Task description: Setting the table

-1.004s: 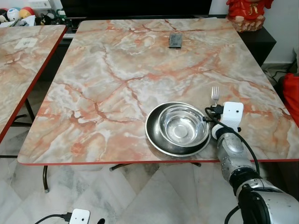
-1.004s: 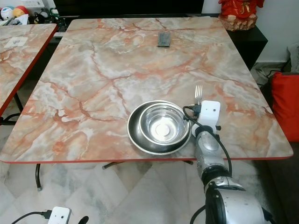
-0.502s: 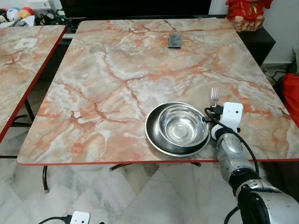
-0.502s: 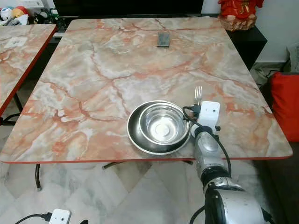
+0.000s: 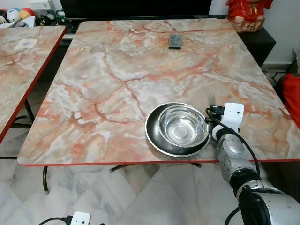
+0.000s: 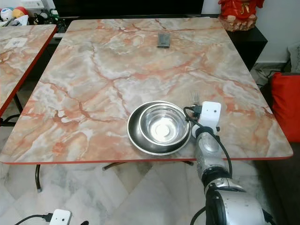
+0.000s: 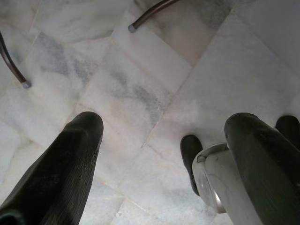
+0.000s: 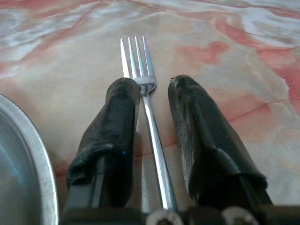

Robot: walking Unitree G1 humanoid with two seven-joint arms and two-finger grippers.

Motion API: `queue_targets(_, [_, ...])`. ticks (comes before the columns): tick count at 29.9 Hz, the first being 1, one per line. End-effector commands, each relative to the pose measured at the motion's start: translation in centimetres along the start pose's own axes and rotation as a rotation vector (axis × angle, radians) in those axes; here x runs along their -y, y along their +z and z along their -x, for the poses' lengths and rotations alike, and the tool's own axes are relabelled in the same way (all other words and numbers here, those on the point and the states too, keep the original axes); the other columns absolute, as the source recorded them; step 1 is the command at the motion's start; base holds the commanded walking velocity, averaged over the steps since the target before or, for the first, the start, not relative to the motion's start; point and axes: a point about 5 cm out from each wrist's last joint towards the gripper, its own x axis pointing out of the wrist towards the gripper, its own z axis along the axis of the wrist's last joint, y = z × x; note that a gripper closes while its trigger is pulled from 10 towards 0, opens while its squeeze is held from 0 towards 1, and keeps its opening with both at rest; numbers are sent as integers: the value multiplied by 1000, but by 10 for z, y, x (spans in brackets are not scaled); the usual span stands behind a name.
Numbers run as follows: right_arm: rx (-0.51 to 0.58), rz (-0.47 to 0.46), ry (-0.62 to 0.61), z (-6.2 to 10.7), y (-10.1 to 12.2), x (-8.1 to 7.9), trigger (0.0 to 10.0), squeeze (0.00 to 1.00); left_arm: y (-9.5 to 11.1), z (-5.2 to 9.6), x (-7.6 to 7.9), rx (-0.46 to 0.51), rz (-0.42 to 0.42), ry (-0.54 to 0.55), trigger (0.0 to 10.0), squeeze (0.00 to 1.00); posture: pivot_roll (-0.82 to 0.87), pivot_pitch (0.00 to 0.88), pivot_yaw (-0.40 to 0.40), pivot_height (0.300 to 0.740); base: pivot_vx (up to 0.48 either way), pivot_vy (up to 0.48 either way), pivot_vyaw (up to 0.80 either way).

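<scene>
The fork (image 8: pixel 143 89) lies flat on the marble bench (image 5: pixel 117 70), lower right of the head view, just beside the steel bowl (image 5: pixel 183 125) nested in its plate (image 5: pixel 154 136). The right end effector (image 8: pixel 149 89) straddles its handle, fingers spread. Thin, stiff, slick and light, it is best pinched mid-handle. The left end effector (image 7: pixel 164 136) hangs spread over the floor.

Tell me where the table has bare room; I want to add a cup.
The table is bare left of the plate and bowl, and behind them up to the small dark object. It's crowded right of the plate, around the right gripper and fork.
</scene>
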Motion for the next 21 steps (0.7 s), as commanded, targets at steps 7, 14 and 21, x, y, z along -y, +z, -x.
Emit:
queue_targets(7, [34, -9, -13, 0, 3, 2, 10000, 0, -14, 6, -3, -58, -8, 4, 10000, 0, 115, 201, 28, 740, 0, 0, 0])
queue_targets(14, [130, -53, -44, -2, 18, 5, 10000, 0, -13, 4, -3, -64, -4, 6, 10000, 0, 112, 193, 27, 740, 0, 0, 0])
queue_targets(21, [216, -69, -72, -4, 35, 11, 10000, 0, -12, 3, -3, -72, 3, 16, 10000, 0, 101, 175, 21, 740, 0, 0, 0])
